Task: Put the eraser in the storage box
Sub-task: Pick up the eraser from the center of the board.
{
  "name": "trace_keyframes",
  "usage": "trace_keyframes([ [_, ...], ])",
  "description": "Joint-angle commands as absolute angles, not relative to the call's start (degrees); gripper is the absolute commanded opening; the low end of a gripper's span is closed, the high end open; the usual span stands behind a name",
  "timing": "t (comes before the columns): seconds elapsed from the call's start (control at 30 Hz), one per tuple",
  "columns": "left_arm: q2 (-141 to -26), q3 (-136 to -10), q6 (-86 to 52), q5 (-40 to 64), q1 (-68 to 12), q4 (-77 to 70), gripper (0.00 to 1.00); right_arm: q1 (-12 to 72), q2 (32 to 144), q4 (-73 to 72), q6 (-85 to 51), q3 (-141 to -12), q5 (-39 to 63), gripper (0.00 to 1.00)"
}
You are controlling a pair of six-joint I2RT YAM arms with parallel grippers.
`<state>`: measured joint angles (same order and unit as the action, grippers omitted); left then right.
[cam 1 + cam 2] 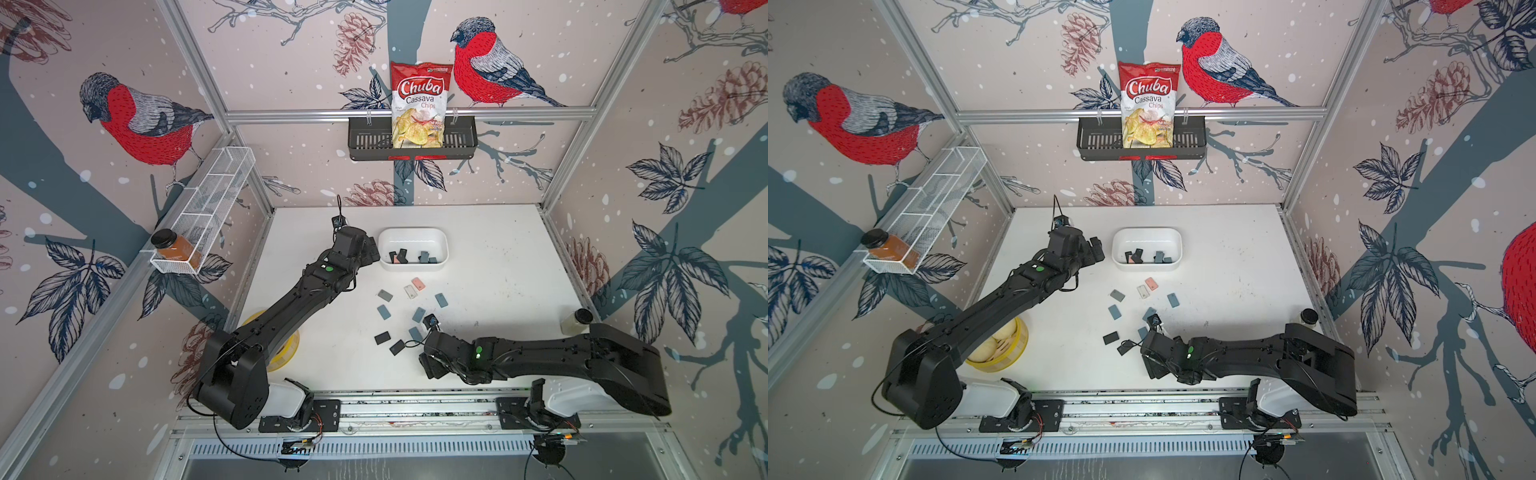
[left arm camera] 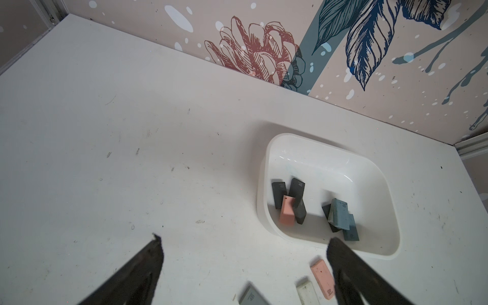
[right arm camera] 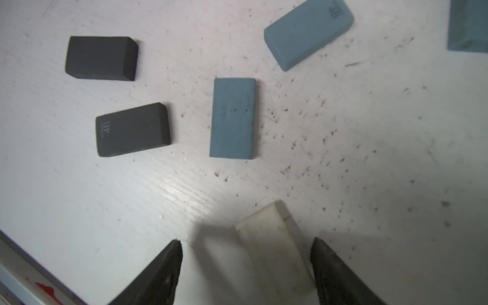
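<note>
The storage box (image 1: 432,239) (image 1: 1165,239) (image 2: 317,163) is a white tub at the back middle of the table, with several black, blue and pink erasers inside. In the right wrist view a white eraser (image 3: 274,250) lies on the table between the fingers of my right gripper (image 3: 245,240). It sits close to one finger, with a gap to the other, so the jaws are open. My left gripper (image 2: 244,239) (image 1: 372,251) hangs open and empty just left of the box. Several loose erasers lie mid-table, among them a blue eraser (image 3: 233,117) and a black eraser (image 3: 132,129).
A black slotted basket (image 1: 365,139) with a chips bag (image 1: 419,104) hangs on the back wall. A white wire rack (image 1: 216,187) with an orange jar (image 1: 176,247) is on the left wall. A yellow tub (image 1: 1013,345) sits front left and a bottle (image 1: 575,322) at the right edge.
</note>
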<state>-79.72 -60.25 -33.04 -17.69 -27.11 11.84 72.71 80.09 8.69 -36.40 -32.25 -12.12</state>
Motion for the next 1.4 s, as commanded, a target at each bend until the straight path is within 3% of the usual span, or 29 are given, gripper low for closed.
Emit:
trace_keyframes([
  [0.0,-79.37,-59.97,-33.25,-17.5,-26.89,9.67,0.97,73.21,79.93,9.59,-37.31,-32.52,-8.38,0.76],
  [1.37,-80.02,-60.44,-32.41,-16.53,-26.54,10.08,0.97,74.44,86.13,14.85,-39.83,-36.19,-11.15,0.4],
])
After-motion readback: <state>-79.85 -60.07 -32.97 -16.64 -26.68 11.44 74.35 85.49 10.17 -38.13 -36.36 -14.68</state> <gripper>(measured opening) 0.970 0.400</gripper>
